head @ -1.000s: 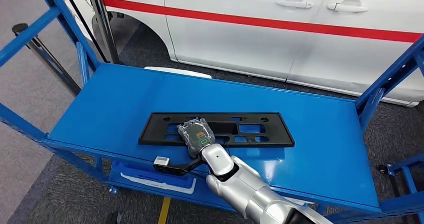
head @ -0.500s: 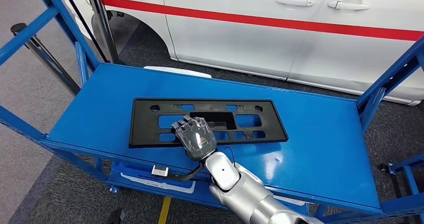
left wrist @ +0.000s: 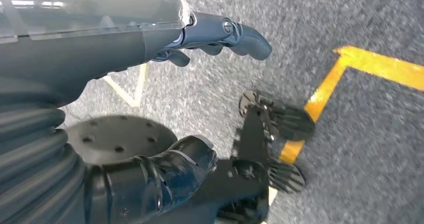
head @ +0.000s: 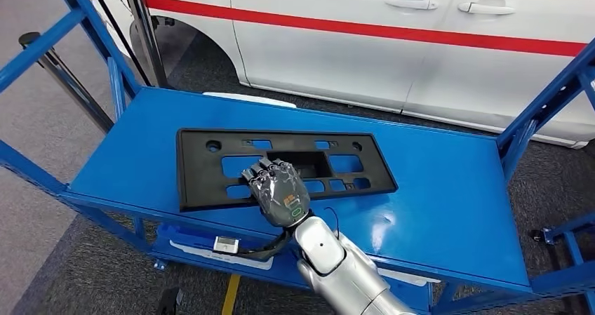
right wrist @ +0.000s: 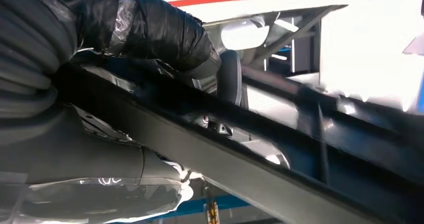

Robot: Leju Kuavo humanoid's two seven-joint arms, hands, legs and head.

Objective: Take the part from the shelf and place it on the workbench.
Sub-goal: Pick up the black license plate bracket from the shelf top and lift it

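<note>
Left robot hand point(left wrist: 150, 109) hangs over grey floor, fingers apart, nothing held | your black license plate frame point(head: 210, 171) sits tilted above the blue shelf point(head: 449, 203), far edge raised | right robot hand point(head: 281, 192) grips the frame's near edge | white car point(head: 393, 41) behind.

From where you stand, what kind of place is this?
Probably a car assembly or service floor: a white car with a red stripe, a blue steel shelf rack, and a black plastic car part on it.
</note>
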